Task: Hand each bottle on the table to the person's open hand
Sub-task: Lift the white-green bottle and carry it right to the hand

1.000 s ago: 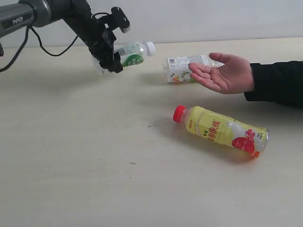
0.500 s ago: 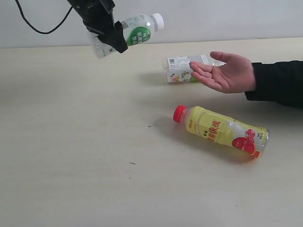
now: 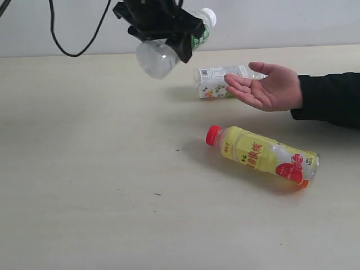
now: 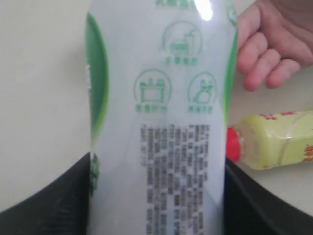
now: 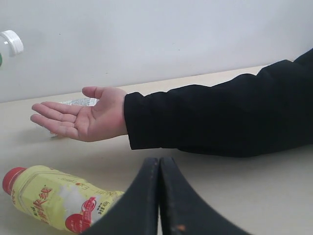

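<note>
Table: pale, matte, bare nearest the room side.
R gripper: jaws pressed flat together, nothing between them.
Just ahead of the R jaws and lower: yellow juice btl lying on its side on the table, red cap pointing toward the L arm's side.
Farther ahead of the R jaws: person's open hand, palm up, fingers spread, black sleeve at the wrist. Whether the hand rests on the table cannot be told.
Behind the fingertips: lying white-green btl, on its side on the table. Touching the hand or just beside it, cannot tell.
Farthest, up in the air: L gripper, jaws spread wide and clamped across the labelled body of the held white-green btl. Btl is tilted, clear base toward the room, white cap toward the wall, well clear of the table.
The hand sits below the L jaws and off to the R arm's side, apart from the held btl, no contact.
Black cable hangs behind the L arm.
</note>
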